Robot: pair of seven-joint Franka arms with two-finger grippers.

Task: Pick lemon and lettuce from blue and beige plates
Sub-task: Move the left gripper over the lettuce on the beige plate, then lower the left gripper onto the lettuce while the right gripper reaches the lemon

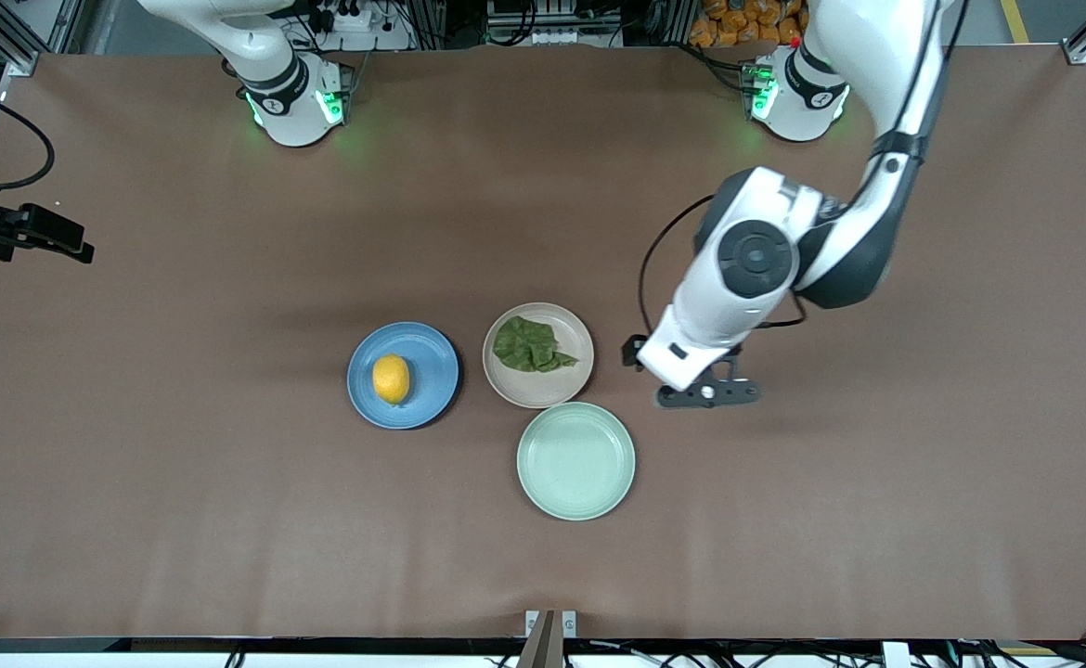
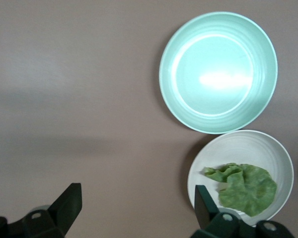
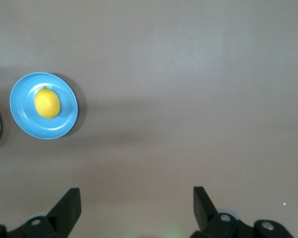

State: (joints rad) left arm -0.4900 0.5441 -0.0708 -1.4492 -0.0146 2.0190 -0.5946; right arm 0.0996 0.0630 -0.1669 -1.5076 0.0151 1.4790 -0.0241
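While airborne, left gripper (image 1: pixel 708 392) open-jawed.

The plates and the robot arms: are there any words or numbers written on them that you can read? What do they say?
None: no readable text in any view.
The blue plate, the beige plate and the mint-green plate are plain.
The lemon and the lettuce carry no sticker or label.
The left arm shows only a round dark cap, no letters.
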